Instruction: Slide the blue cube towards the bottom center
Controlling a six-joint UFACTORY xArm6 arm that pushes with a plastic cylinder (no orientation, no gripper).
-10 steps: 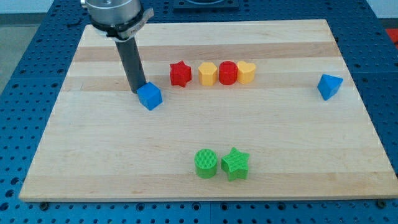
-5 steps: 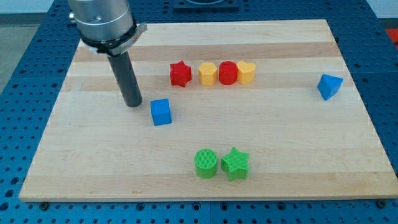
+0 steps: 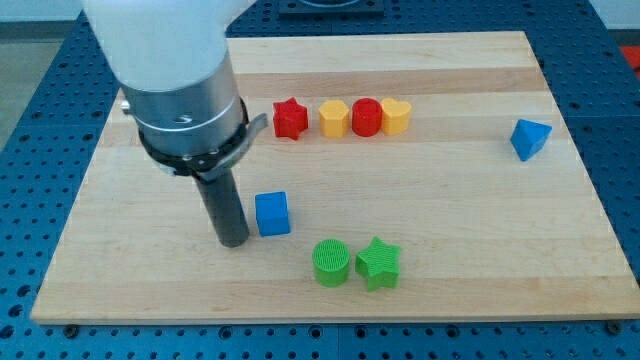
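Observation:
The blue cube (image 3: 272, 213) sits on the wooden board (image 3: 450, 240), left of centre and a little above the green pair. My tip (image 3: 233, 241) is on the board just left of the cube and slightly below it, close to its left face; I cannot tell if it touches. The dark rod rises from the tip to the arm's grey and white body, which hides part of the board's upper left.
A green cylinder (image 3: 331, 262) and a green star (image 3: 378, 263) stand just below and right of the cube. A red star (image 3: 290, 118), yellow hexagon (image 3: 334, 118), red cylinder (image 3: 366, 116) and yellow heart (image 3: 396, 116) form a row near the top. A blue triangular block (image 3: 529, 138) is at the right.
The blue cube has slid down and slightly right, from the upper left towards the green blocks. My tip has moved down the board with it, staying at its left.

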